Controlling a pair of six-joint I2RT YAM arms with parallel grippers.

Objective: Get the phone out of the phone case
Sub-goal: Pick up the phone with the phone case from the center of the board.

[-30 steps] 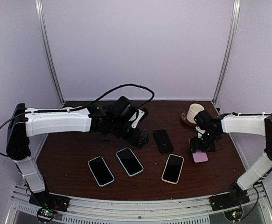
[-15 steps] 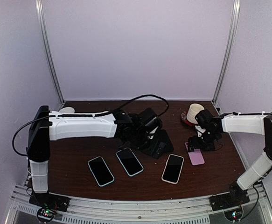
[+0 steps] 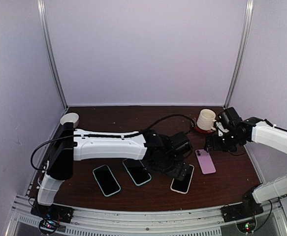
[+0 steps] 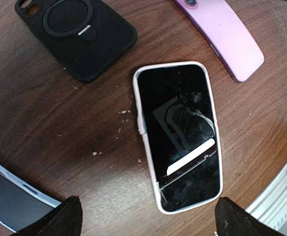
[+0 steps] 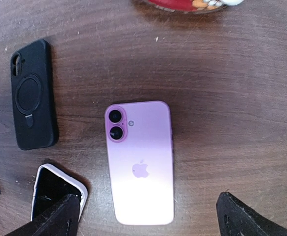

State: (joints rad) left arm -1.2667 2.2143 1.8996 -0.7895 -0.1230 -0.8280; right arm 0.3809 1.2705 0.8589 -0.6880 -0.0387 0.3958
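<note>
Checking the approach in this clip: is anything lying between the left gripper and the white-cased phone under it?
Nothing visible does. The left gripper hangs open directly over the white-cased phone, which lies face up on the bare table. The black case and the pink phone lie apart from it.

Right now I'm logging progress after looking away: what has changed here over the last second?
The left gripper swept right, past the black case, and now hovers open over the white-cased phone. The right gripper opened wider, lifted off the pink phone and drew back toward the cup; the pink phone lies free, back up. The two phones at front left stayed put.
</note>
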